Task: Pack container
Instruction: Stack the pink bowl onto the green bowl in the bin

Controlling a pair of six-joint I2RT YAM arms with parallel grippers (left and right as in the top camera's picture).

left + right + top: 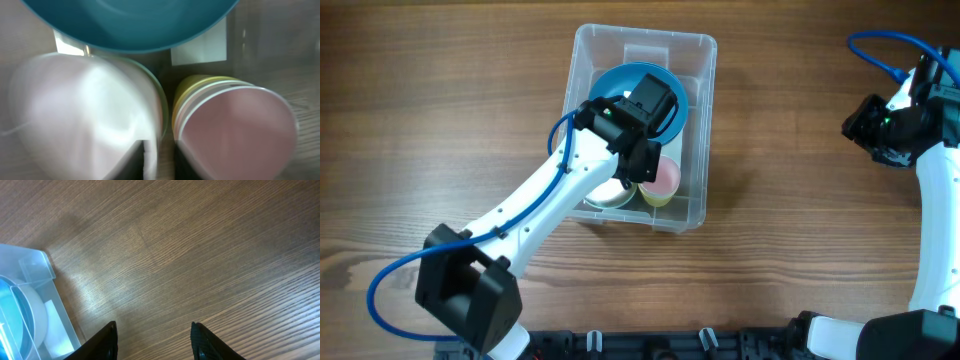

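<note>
The only label (199, 48) we see is a plain white patch on the base of the container (698, 60); we can read no writing on it.

The container is a clear plastic bin that stands near the middle of the surface (440, 110). A blue bowl (625, 80) fills its far end. At the near end, a white bowl (608, 196) sits on the left. Just beside it on the right is a pink cup (666, 177), nested in a yellow cup (192, 85). In the left wrist view, the label shows between the blue bowl and the cups.

The left gripper (642, 160) is above the container, over the gap between the blue bowl and the two smaller stacks. Its wrist view is blurred and only dark shapes show at the bottom edge. It is only slightly open, and we cannot tell whether it has hold of anything.

The right gripper (154, 325) is well apart from the container, off to the right side of the surface. Its fingers (107, 340) are partly open with only bare wood between them. A corner of the container shows at the left edge of its view.

The surface is brown wood with a clear grain. A blue cable (390, 275) loops from each arm.
</note>
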